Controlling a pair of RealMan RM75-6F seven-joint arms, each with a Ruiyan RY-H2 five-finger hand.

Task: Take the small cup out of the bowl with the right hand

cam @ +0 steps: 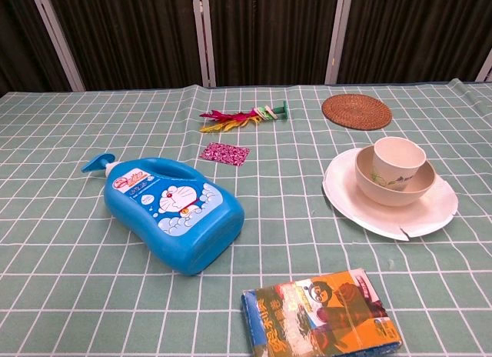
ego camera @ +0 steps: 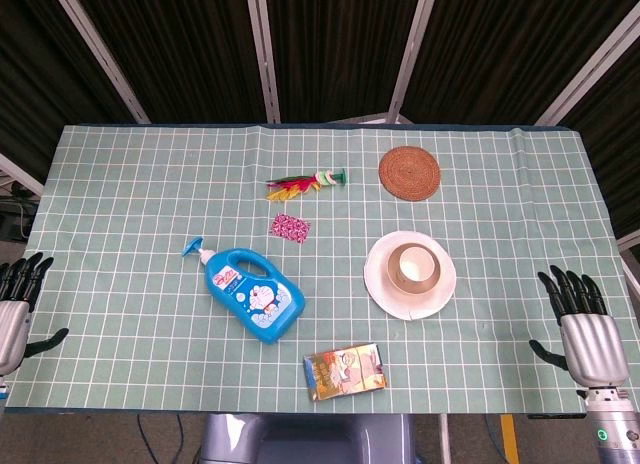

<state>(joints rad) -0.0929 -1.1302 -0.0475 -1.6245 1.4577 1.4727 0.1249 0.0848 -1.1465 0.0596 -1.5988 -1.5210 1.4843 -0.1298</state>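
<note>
On plate [cam: 430, 215]: bowl [cam: 392, 189] holding small cup [cam: 398, 158] | right hand [ego camera: 588, 329] spread, empty | left hand [ego camera: 14, 304] seemingly likewise

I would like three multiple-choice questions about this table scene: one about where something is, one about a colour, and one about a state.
1. Where is the small cup?
A. On the woven coaster
B. Inside the bowl
C. Beside the blue bottle

2. What colour is the pump bottle?
A. Blue
B. Red
C. Yellow

3. What is the right hand doing?
A. Holding the cup
B. Pressing on the plate
C. Open, holding nothing

Answers:
1. B: the chest view shows the cup standing upright in the bowl, which sits on the white plate; the woven coaster is bare.
2. A: the bottle lies on its side, and its body and pump are blue.
3. C: in the head view the hand is at the table's near right edge, fingers apart, away from the cup.
</note>
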